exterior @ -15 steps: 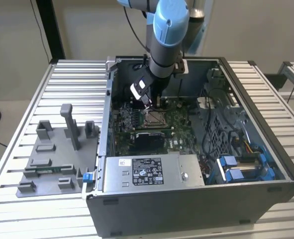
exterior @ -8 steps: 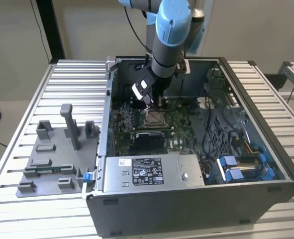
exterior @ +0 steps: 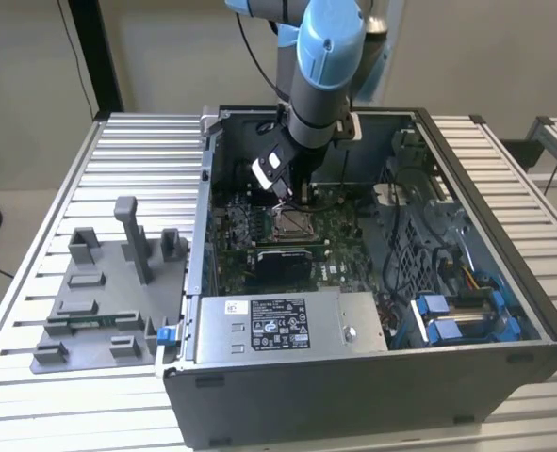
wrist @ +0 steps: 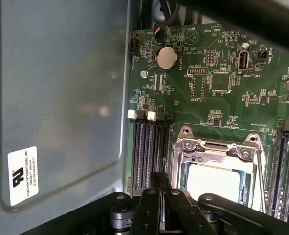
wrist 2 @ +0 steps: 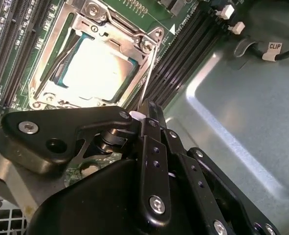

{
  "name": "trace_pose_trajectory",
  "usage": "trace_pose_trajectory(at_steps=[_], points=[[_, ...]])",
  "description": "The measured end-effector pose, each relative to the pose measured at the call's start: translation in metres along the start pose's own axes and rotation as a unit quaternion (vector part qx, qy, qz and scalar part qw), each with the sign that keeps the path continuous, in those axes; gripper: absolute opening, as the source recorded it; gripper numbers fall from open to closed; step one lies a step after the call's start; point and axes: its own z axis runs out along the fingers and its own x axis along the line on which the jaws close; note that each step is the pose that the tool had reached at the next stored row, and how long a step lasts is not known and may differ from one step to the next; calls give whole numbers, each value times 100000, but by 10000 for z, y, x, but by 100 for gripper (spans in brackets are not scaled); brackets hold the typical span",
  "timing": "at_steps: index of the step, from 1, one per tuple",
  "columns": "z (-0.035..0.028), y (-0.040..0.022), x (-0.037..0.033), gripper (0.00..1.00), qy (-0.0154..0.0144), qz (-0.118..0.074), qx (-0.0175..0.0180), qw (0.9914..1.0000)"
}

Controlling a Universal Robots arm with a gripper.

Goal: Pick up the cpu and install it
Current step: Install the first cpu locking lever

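The cpu (wrist 2: pixel 98 68) already lies seated in the metal-framed socket (wrist 2: pixel 149 46), placement seemingly done, while the gripper (wrist 2: pixel 151 106) hovers beside its edge, jaws closed empty.

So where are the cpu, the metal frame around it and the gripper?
cpu (wrist 2: pixel 98 68): second wrist view, middle of its pale metal top.
frame (wrist: pixel 215 149): first wrist view, the silver bar between its screws.
gripper (wrist 2: pixel 150 108): second wrist view, its black tip.
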Motion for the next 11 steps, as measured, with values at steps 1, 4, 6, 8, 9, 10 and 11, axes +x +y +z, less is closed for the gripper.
trace_pose_trajectory(at_steps=[1,4,6,8,9,10,11], points=[[3,2,-2,0,0,0,1,100000],[16,8,-10,0,-5,0,2,100000],[27,11,-15,0,-4,0,-1,100000],[38,16,-22,0,-2,-3,3,100000],[44,18,-25,0,-3,-2,1,100000],[51,19,-28,0,-4,-2,1,100000],[58,20,-32,0,-6,1,3,100000]])
